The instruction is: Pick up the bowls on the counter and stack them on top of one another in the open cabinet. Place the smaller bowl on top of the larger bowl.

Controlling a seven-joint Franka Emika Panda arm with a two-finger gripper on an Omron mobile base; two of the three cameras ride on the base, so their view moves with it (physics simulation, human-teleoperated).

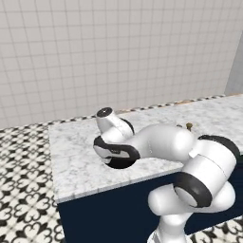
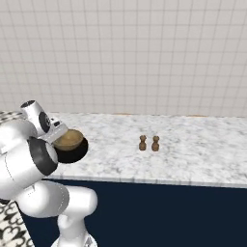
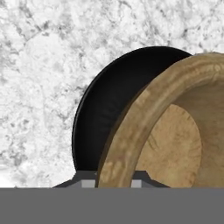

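My gripper (image 3: 112, 182) is shut on the rim of the smaller bowl (image 3: 175, 144), tan and wood-coloured, which fills the right of the hand view. Right behind and under it sits the larger bowl (image 3: 109, 105), glossy black, on the white-grey marble counter (image 3: 35, 65). From the right base view the smaller bowl (image 2: 67, 138) hangs tilted over the larger bowl (image 2: 73, 151) near the counter's (image 2: 193, 144) left front corner, with the gripper (image 2: 59, 135) at its left rim. In the left base view my arm covers the smaller bowl and part of the larger bowl on the counter (image 1: 76, 156). The open cabinet is out of view.
Two small brown knobbed jars (image 2: 143, 143) (image 2: 155, 143) stand mid-counter to the right of the bowls; one peeks past my arm (image 1: 189, 126). A tiled wall (image 2: 144, 58) backs the counter. Patterned floor (image 1: 23, 190) lies beyond the counter's left end.
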